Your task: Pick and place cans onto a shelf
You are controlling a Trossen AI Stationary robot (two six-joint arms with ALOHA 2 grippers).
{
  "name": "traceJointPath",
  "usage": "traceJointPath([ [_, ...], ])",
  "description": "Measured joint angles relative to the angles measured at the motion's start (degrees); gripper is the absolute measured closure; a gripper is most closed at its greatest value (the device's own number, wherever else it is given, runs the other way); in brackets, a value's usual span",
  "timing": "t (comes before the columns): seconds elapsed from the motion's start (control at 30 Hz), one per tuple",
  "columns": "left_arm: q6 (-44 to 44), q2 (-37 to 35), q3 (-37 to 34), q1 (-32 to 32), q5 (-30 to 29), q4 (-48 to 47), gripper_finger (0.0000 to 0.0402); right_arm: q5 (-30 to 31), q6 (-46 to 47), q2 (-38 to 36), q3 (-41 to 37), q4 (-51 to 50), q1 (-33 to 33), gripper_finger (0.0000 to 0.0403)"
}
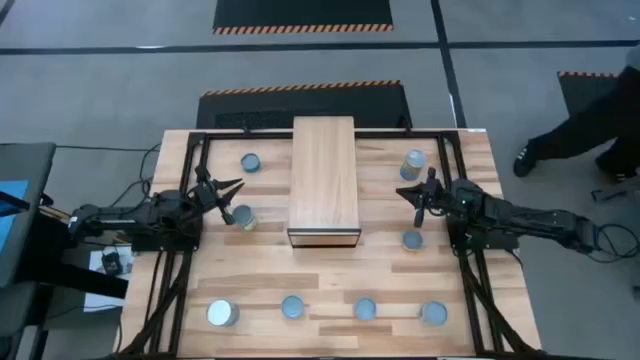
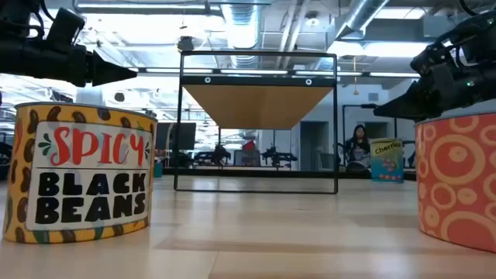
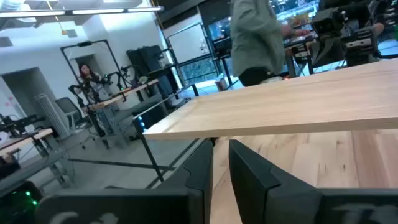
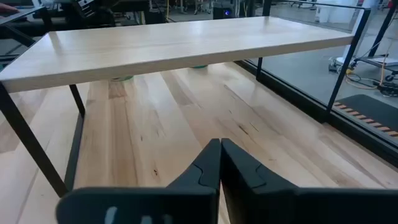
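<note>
Shelf: shelf [image 1: 323,175] stands mid-surface [image 1: 260,270]; its top carries no cans.
Cans: eight on the surface; two left of the shelf [image 1: 250,162], two right of it [image 1: 414,160]; four in a row at the near edge, well apart from the shelf [image 1: 293,307].
Left gripper: left gripper [image 1: 232,200] left of the shelf, just beside a can [image 1: 243,217]; jaws narrowly apart, empty.
Right gripper: right gripper [image 1: 414,200] right of the shelf; jaws closed together, holding nothing.

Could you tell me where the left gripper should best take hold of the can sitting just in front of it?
Grip the can across its round side wall, coming from above: it stands upright, top facing up, with free tabletop all round. The left gripper hovers right beside it.
</note>
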Motion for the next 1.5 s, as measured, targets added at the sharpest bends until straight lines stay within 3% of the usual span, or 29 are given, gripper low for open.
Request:
traceJointPath([
  [1.5, 1.8, 0.0, 0.0, 0.0, 0.0, 0.0, 0.0359, 0.0, 0.0, 0.0, 0.0, 0.0, 0.0, 0.0369],
])
